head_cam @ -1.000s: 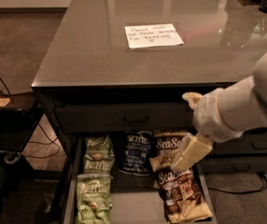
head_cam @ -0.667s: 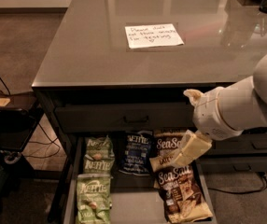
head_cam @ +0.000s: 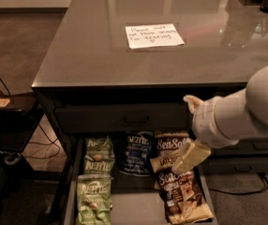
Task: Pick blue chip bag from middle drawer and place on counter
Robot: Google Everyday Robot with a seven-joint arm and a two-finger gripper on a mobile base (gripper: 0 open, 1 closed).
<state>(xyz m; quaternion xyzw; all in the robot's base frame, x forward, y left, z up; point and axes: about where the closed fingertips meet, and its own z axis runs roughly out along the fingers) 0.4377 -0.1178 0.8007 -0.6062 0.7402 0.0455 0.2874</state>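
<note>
Glossy grey bench (head_cam: 92,55) with white paper note (head_cam: 154,35), brown carpet (head_cam: 21,41) around.
Navy-blue crinkly chip bag (head_cam: 136,153) lies in the open dark-grey drawer (head_cam: 138,205), long axis front-to-back, top toward the bench; cream pincer (head_cam: 190,156) hangs to its right, fully open.

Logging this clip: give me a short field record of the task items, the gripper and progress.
blue bag: lying in the drawer, back row, middle
drawer: pulled open below the counter
neighbours: green bags on its left, Sea Salt bags on its right
gripper: low over the Sea Salt bags, right of the blue bag, not on it
counter: holds a white note
progress: blue bag not yet picked
</note>
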